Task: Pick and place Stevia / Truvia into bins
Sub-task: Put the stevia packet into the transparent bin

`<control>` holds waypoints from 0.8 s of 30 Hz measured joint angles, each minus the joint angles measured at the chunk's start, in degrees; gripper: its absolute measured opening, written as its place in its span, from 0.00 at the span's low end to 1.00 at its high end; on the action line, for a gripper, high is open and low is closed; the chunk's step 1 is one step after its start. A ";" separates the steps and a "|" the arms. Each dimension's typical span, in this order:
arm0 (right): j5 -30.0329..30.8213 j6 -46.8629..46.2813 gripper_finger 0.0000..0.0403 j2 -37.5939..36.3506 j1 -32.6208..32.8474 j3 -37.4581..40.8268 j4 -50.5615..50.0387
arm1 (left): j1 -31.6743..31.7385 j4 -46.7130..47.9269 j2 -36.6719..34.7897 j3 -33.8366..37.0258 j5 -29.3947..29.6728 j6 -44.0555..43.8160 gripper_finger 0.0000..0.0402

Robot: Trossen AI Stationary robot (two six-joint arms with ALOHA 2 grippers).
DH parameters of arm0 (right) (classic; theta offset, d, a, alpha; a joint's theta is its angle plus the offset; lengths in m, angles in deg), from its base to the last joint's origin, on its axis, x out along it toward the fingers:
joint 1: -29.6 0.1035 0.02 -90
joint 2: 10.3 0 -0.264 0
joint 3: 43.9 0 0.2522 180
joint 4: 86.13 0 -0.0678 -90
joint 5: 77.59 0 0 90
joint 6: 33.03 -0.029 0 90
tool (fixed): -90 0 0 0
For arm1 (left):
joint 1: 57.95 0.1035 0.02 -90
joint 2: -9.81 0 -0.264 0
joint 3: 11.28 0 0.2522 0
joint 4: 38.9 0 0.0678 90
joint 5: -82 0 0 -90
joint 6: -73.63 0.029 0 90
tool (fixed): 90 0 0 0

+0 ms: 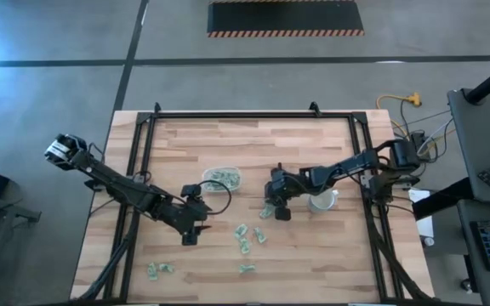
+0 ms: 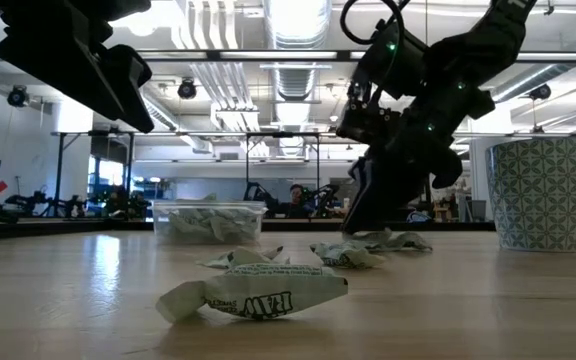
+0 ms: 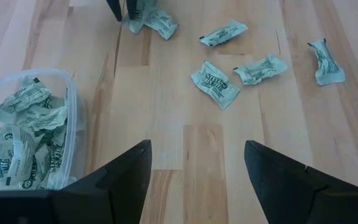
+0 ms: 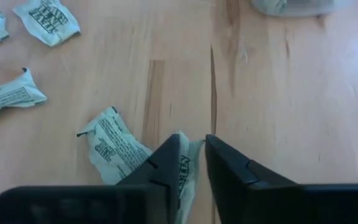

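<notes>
Pale green and white Stevia packets lie scattered on the wooden table (image 1: 313,144), several mid-table (image 1: 245,236) and some near the front edge (image 1: 160,269). More fill the clear tub (image 1: 222,178) (image 3: 27,134). A patterned round cup (image 1: 321,201) (image 2: 540,190) stands to the right. My right gripper (image 1: 276,212) (image 4: 191,146) is down at the table, shut on one packet (image 4: 187,168); another packet (image 4: 114,149) lies right beside it. My left gripper (image 1: 190,234) (image 3: 194,180) hovers open over bare wood next to the tub. My right gripper pinches a crumpled packet by one end (image 4: 188,163) between its two fingertips. The fingers (image 4: 166,155) slant down at it from the table's right side. The packet still rests on the wood, touching the neighbouring packet.
A black frame rail (image 1: 253,115) borders the table's far and side edges. Bare wood lies between the tub and the scattered packets (image 3: 216,84). A large packet (image 2: 253,290) lies close to the low camera.
</notes>
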 joint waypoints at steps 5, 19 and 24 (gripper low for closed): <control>-0.01 -1.21 0.04 -0.01 -0.02 0.00 -0.16 | 0.02 0.02 0.00 0.00 0.00 0.00 0.60; -1.23 -4.44 0.24 -0.01 0.00 0.00 -0.73 | -0.69 -0.11 0.02 1.24 -0.03 -2.02 0.60; -1.27 -4.85 0.31 0.00 0.00 0.03 -2.02 | -0.79 -1.37 0.02 3.12 -0.05 -3.75 0.60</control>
